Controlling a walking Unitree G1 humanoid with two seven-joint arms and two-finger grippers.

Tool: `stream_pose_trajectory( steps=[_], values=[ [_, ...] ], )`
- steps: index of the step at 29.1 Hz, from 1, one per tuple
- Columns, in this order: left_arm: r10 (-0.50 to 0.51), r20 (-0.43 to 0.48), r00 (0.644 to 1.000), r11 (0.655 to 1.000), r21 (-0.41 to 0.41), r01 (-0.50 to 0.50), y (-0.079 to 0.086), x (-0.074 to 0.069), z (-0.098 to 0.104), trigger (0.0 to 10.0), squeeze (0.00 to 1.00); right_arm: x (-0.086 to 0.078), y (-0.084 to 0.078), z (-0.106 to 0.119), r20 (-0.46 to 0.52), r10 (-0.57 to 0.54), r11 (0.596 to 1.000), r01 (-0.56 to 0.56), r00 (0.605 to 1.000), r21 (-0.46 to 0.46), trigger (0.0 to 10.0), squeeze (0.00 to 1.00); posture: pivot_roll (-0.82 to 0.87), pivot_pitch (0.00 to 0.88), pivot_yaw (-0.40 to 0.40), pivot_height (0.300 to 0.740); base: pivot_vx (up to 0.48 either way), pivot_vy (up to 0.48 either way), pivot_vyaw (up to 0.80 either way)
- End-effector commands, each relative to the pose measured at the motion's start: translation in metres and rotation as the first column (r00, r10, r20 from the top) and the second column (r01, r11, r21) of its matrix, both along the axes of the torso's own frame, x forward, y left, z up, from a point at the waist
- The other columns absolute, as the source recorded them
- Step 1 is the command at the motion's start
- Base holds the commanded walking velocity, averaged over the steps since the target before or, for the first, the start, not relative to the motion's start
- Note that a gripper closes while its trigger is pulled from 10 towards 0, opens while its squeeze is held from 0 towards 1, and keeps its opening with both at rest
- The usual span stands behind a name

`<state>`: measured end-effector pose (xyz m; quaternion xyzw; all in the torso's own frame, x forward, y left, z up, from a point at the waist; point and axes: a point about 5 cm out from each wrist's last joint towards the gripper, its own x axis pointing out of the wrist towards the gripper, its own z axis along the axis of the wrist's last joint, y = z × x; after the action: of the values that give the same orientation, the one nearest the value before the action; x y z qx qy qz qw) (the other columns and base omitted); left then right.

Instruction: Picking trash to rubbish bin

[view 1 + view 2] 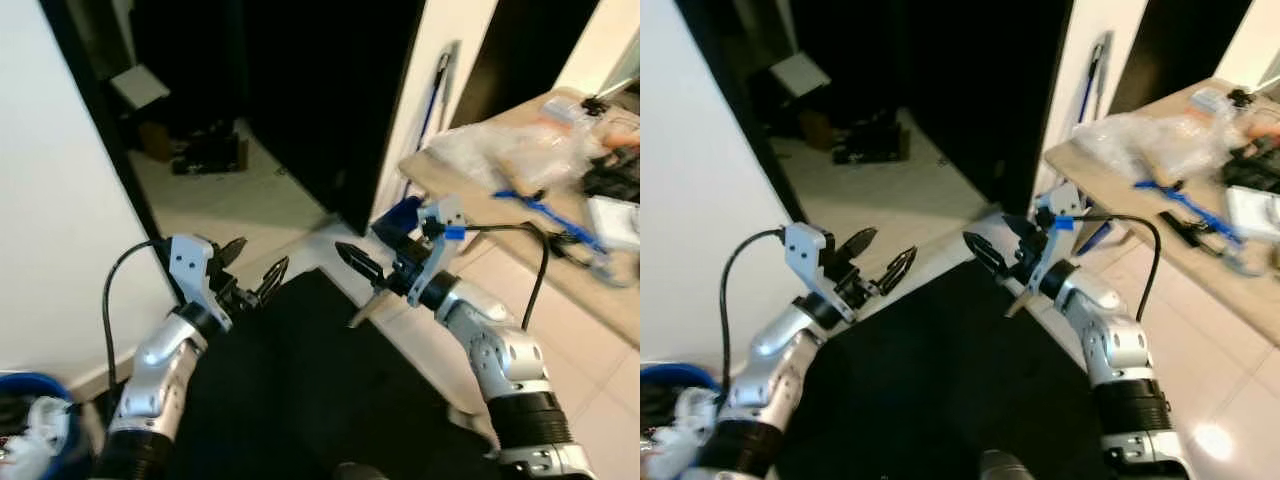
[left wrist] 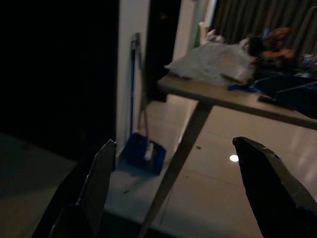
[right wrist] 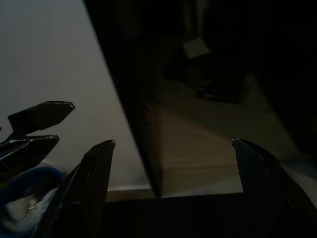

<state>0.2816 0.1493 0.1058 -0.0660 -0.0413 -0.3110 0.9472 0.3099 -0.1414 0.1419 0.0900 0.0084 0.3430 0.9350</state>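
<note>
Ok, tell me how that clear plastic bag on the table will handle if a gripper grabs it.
The clear plastic bag looks crumpled and thin, so it will likely be floppy and sag from any pinch. It probably weighs little, though what it holds is unclear. Sitting near the table edge, it may slide rather than lift cleanly.

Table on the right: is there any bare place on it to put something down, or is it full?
The table is crowded: a crumpled plastic bag, a blue strap and dark items cover most of it. A bare strip remains along its near edge, between the bag and the rim. The pale floor tiles under the table are free.
</note>
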Motion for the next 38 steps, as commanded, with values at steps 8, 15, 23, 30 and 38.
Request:
stream_pose_trajectory(
  steps=[8,15,23,30,38],
  values=[
    [-0.002,-0.007,1.0,1.0,0.012,0.002,0.0017,-0.0003,-0.0034,10.0,0.0,-0.0008,0.0045,-0.0028,-0.01,0.012,1.0,-0.012,1.0,-0.003,10.0,0.0,0.02,0.0,-0.005,0.74,0.0,0.0,-0.79],
    [-0.002,-0.006,1.0,1.0,0.012,0.002,0.0021,-0.0003,-0.0044,10.0,0.0,-0.0007,0.0045,-0.004,-0.012,0.011,1.0,-0.011,1.0,-0.001,10.0,0.0,0.02,0.0,-0.005,0.74,0.0,0.0,-0.79],
    [-0.001,0.0,1.0,1.0,0.012,0.001,0.0022,-0.0004,-0.0044,10.0,0.0,-0.0006,0.004,-0.0035,-0.012,0.01,1.0,-0.01,1.0,0.0,10.0,0.0,0.02,0.0,-0.003,0.74,0.0,0.0,-0.79],
    [-0.002,0.01,1.0,1.0,0.013,0.002,0.002,-0.0001,-0.0042,10.0,0.0,-0.0007,0.0034,-0.003,-0.01,0.009,1.0,-0.009,1.0,-0.001,10.0,0.0,0.02,0.0,-0.004,0.74,0.0,0.0,-0.79],
    [-0.001,0.017,1.0,1.0,0.012,0.0,0.002,0.0,-0.0043,10.0,0.0,-0.0007,0.0034,-0.0027,-0.01,0.008,1.0,-0.008,1.0,-0.001,10.0,0.0,0.02,0.0,-0.002,0.74,0.0,0.0,-0.79]
  ],
)
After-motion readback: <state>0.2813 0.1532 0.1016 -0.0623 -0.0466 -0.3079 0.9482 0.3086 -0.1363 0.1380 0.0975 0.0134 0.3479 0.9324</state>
